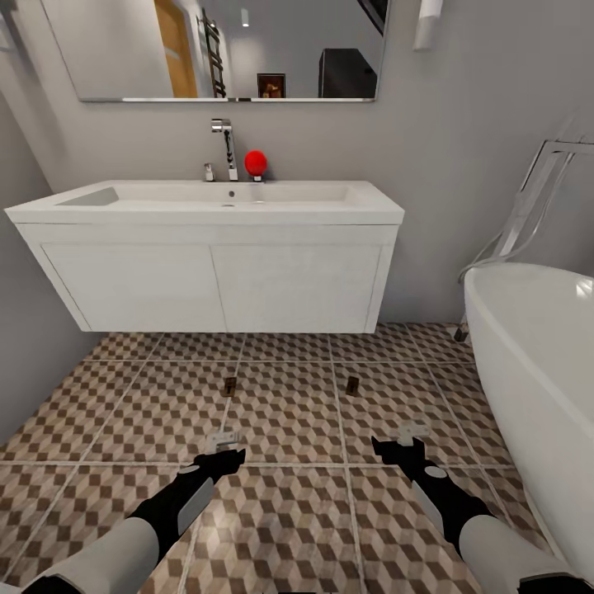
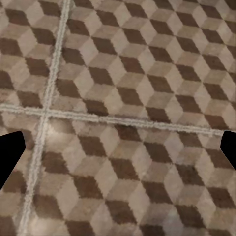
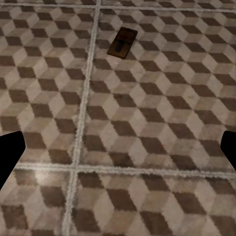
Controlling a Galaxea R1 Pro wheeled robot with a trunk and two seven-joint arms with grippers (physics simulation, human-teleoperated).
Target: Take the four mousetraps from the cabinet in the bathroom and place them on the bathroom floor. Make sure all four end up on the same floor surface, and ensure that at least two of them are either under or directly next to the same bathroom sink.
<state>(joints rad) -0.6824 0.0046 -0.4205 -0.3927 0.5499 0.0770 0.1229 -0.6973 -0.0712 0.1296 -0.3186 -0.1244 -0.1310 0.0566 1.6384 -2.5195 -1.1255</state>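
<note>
Brown cube-patterned bathroom floor (image 1: 289, 412) holds two mousetraps (image 1: 229, 386) (image 1: 352, 385) before the white sink (image 1: 214, 202). Left gripper (image 1: 224, 450) and right gripper (image 1: 404, 441) hover spread and empty. Risk: rolling forward could knock the traps away from the vanity.

White forearms, black wrists

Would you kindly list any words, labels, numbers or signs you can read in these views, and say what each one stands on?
No readable text in these views.
The two mousetraps on the bathroom floor: too small to show any marking; the one in the right wrist view is blurred, with no lettering.
The sink, its vanity, the tap and the bathtub: plain, no labels.
The framed picture reflected in the mirror: too small to read.
</note>
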